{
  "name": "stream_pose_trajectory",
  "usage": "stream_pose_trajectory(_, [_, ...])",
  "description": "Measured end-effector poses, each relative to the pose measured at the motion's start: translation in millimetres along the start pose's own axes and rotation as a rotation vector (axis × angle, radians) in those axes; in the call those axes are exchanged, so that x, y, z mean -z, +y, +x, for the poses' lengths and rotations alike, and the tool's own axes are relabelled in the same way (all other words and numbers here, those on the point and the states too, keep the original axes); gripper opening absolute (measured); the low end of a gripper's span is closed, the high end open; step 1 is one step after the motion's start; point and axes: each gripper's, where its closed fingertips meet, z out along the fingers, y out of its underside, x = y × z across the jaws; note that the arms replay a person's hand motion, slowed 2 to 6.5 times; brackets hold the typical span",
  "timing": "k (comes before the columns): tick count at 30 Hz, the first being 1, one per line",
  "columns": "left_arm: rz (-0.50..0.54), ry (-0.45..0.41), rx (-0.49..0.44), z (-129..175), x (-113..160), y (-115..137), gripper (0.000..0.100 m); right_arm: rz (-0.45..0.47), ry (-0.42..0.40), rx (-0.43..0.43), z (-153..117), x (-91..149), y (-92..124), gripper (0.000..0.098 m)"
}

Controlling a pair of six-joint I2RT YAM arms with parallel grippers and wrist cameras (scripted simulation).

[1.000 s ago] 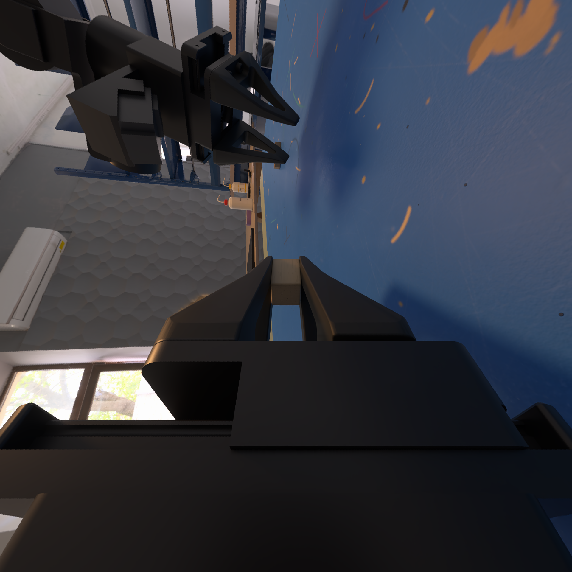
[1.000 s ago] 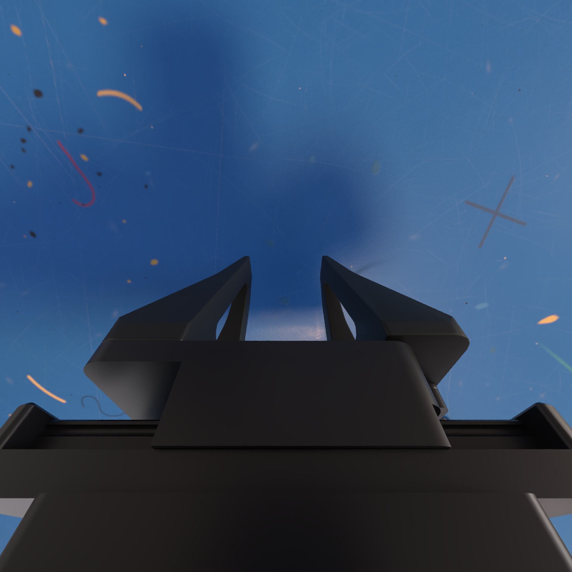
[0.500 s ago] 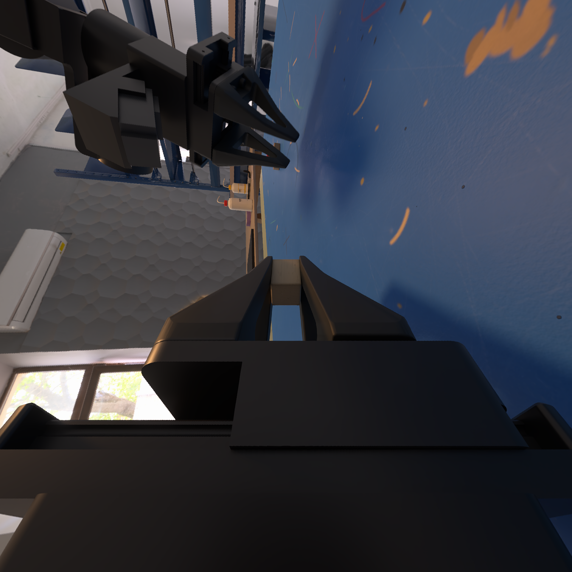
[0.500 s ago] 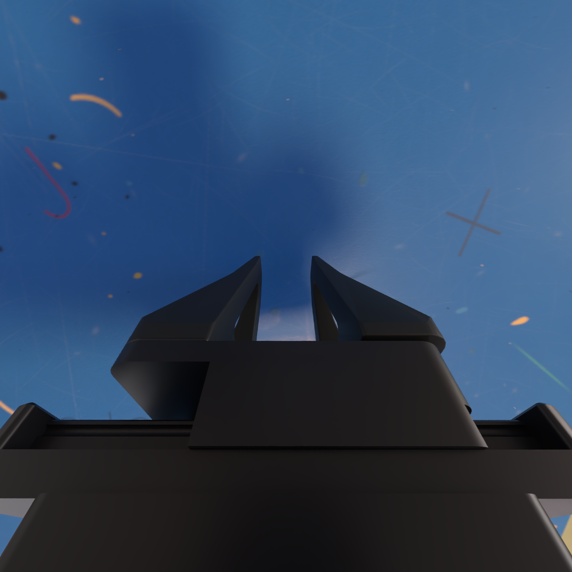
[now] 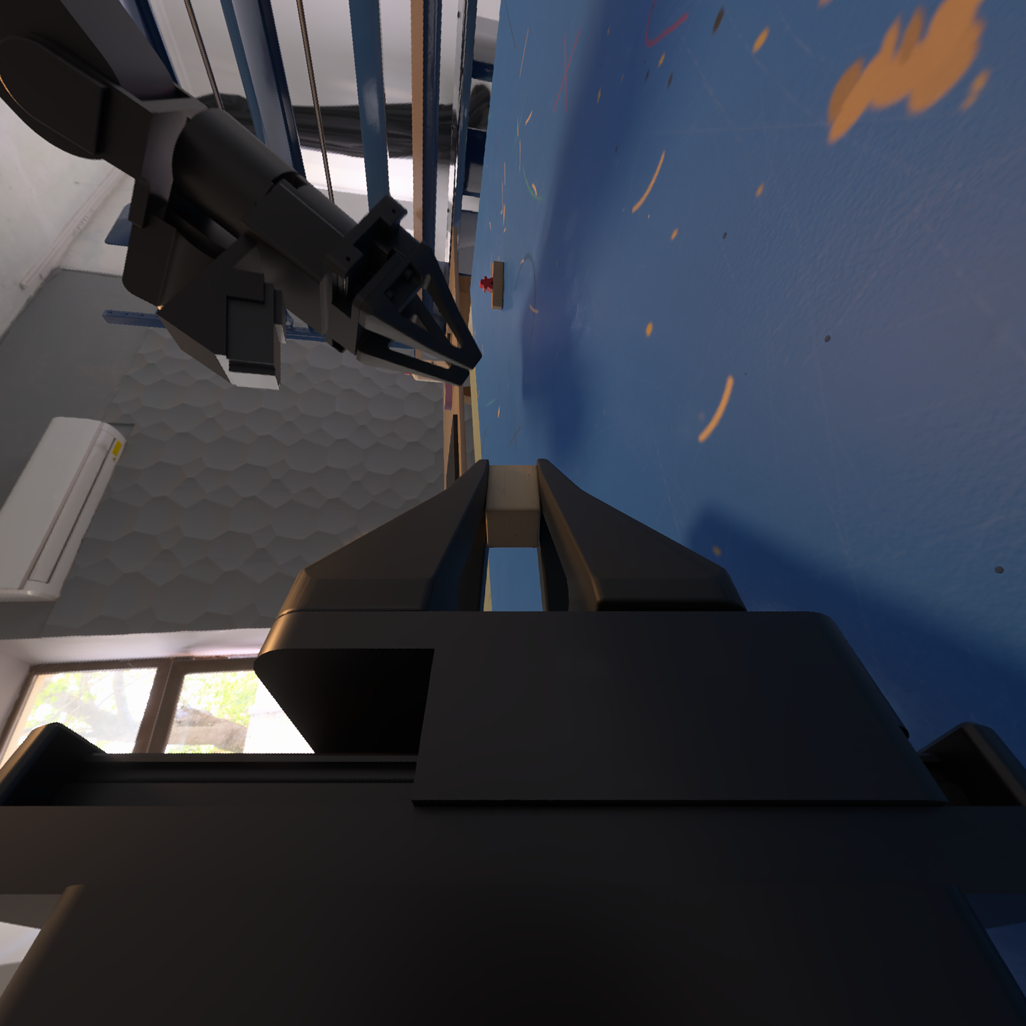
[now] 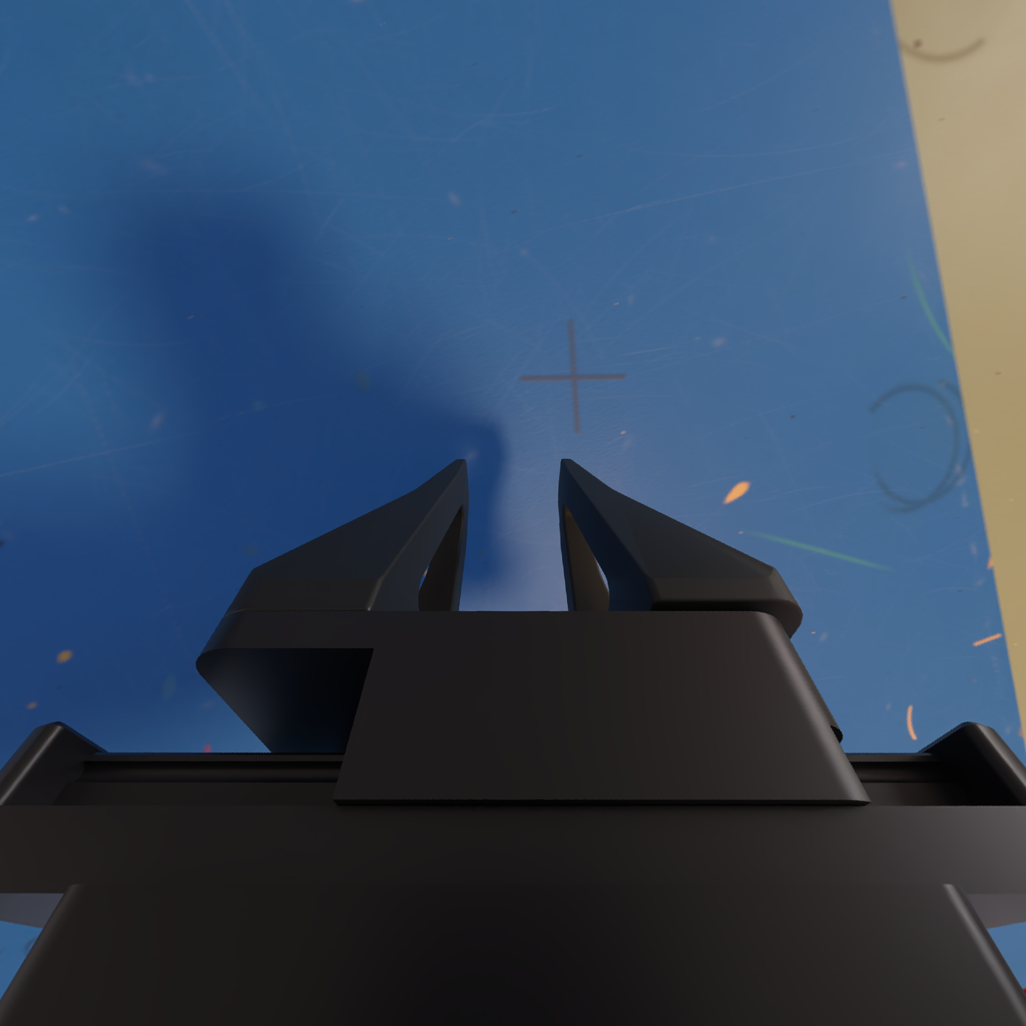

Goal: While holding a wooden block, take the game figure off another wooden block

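The left gripper point(image 5: 512, 472) clamps a pale wooden block point(image 5: 512, 513). The right gripper point(image 6: 513, 463), fingers parted and empty, should travel to the red game figure point(image 5: 486, 283) (off to the side, back from its tips) on the darker block point(image 5: 497, 285), then pinch gently.

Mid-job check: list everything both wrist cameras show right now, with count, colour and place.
Held wooden block: one, pale wood, clamped between the left gripper's fingers.
Second wooden block: one, brown, far off on the table.
Game figure: one, red, on that second wooden block.
Table: one, blue, scratched and paint-flecked, tan edge strip.
Air conditioner: one, white, on the wall.
Window: one, brown frame.
Left gripper: black, shut on the held block.
Right gripper: black, open, empty, above the table.
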Motion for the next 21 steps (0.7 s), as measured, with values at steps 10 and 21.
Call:
stream_pose_trajectory(10, [0.007,0.004,-0.004,1,1,-1,0.014,0.022,0.043,-0.04,38,-18,-12,0.0317])
stream_pose_trajectory(21, [0.013,0.005,-0.006,1,2,-2,0.014,0.01,-0.084,-0.053,48,-36,-16,0.0447])
